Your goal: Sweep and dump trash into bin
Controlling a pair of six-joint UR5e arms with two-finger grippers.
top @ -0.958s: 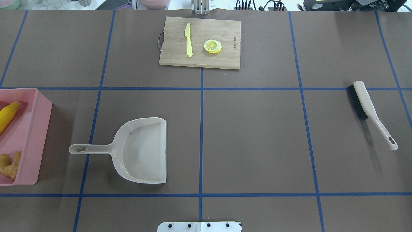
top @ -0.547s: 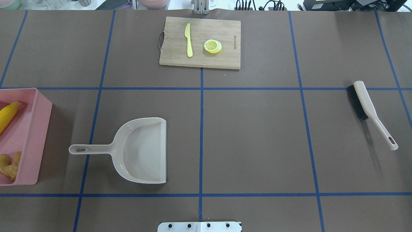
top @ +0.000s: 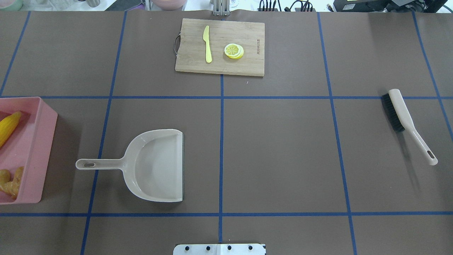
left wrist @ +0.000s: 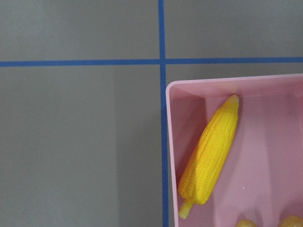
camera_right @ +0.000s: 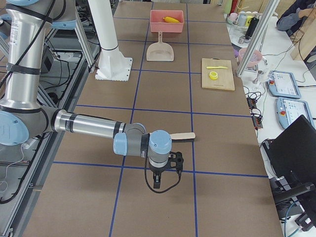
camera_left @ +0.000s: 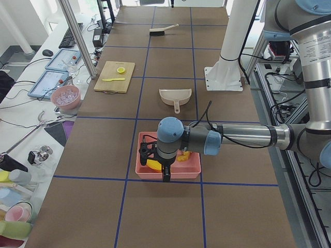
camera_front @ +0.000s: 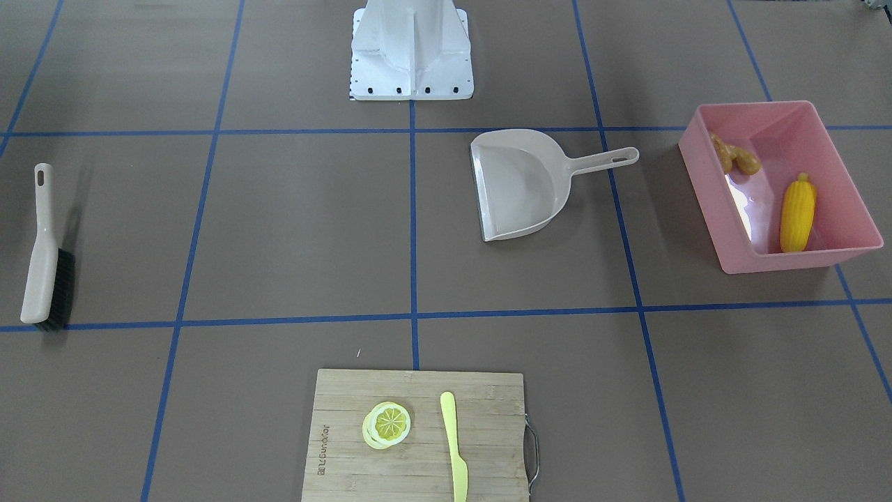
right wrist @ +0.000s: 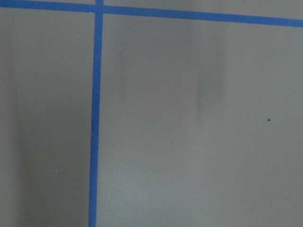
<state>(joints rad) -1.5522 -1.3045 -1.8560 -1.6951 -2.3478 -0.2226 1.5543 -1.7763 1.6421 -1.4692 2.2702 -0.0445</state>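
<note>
Brown bench (top: 283, 148), blue tape (top: 221, 141), corn (camera_front: 797, 213) in bin (camera_front: 801, 261); open grip on left end effector (camera_left: 166, 177) and right end effector (camera_right: 157, 183).

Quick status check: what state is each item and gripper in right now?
Pink bin: upright, holding trash.
Corn cob: lying in the bin.
Ginger root: lying in the bin.
Dustpan: empty, flat on table, ungripped.
Brush: lying on table, ungripped.
Knife: lying on cutting board.
Left gripper: above bin; open.
Right gripper: above bare table; open.
</note>
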